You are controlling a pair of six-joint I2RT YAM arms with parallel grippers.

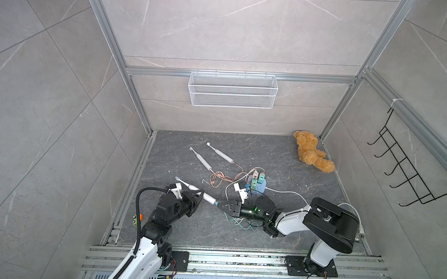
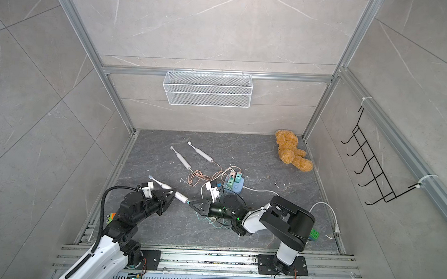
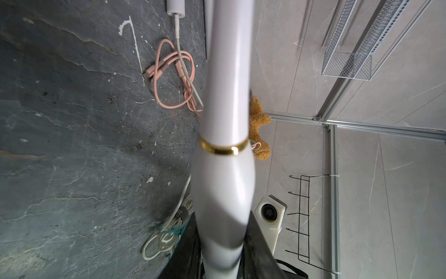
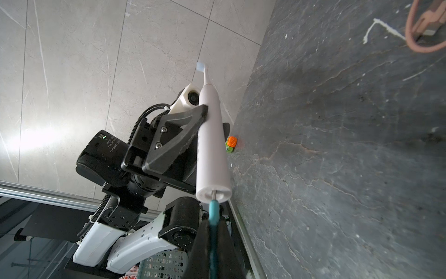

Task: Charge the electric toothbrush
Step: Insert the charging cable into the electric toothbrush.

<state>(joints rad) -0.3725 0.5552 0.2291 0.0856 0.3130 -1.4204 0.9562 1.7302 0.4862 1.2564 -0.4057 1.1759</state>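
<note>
Toothbrush (image 4: 212,149) at the near edge of the floor, apparently lifted off it, lies crosswise between the two arms. The left gripper (image 1: 200,193) is clamped around its handle, brush head angled away to the left. Its flat base faces the right gripper (image 1: 218,204), which is pinched shut on a teal plug (image 4: 214,210). In the right wrist view the plug's metal tip meets the socket in the middle of that base, but how deep it sits I cannot tell. To finish this step well, I would keep plug and handle on one line and push straight along it, with the left arm bracing rather than giving way. Any sideways lean could bend the tip or twist the handle in the grip. Just beyond stands a blue power block (image 1: 263,187) with chargers plugged in. Farther on lie a coiled pink cable (image 1: 219,176) and two other toothbrushes (image 1: 202,159), each with a cable at its base. A teddy bear (image 1: 311,154) lies in the far right corner.
</note>
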